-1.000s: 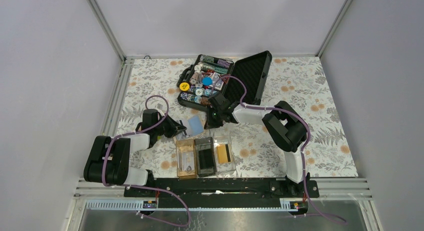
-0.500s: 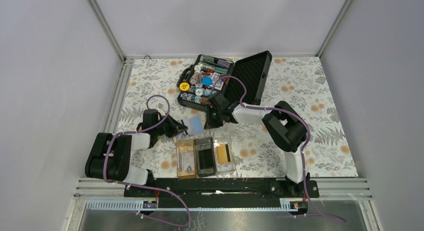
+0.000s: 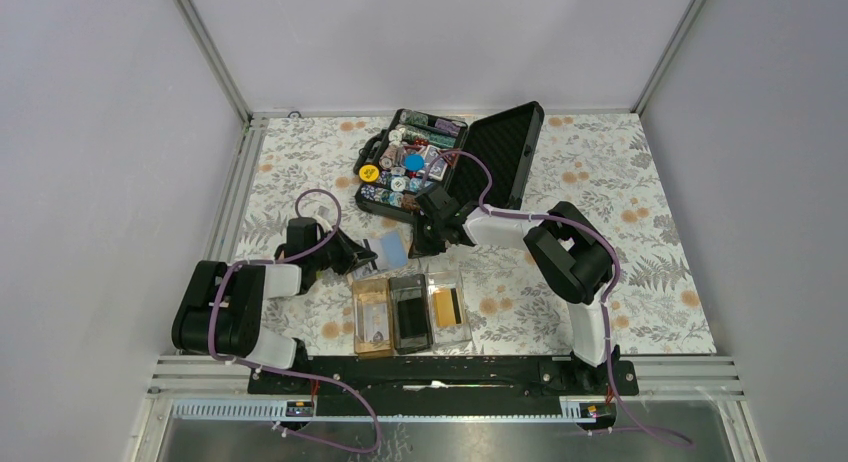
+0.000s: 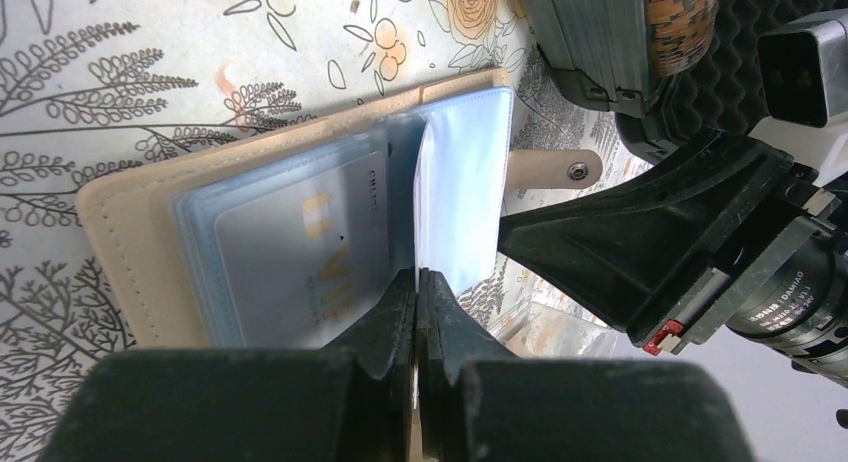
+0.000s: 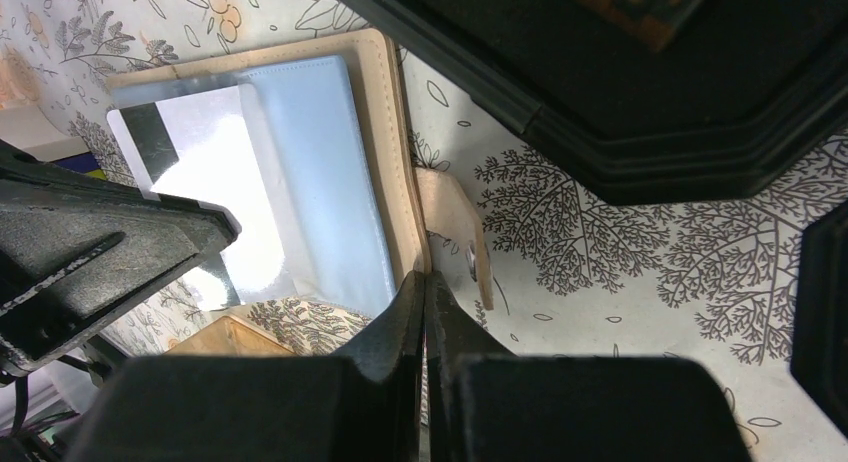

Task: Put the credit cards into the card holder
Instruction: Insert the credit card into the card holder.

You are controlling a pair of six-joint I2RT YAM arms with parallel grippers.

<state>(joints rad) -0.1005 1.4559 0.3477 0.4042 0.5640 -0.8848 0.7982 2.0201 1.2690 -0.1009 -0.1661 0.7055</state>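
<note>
A beige wallet with clear sleeves lies open on the floral cloth between both grippers. My left gripper is shut on one upright sleeve leaf. Beside that leaf, a pale card with gold lettering sits in a sleeve. Seen from the right wrist, the leaf holds a card with a black stripe. My right gripper is shut on the wallet's beige cover edge, beside the snap tab. Three card trays stand just in front, with a gold credit card in the right one.
An open black chip case with its foam lid stands behind the wallet, close to the right wrist. The black base rail runs along the near edge. Grey walls close the sides and back.
The left arm has shifted slightly toward the wallet. The right arm and the wallet look unchanged, and both grippers stay shut.
</note>
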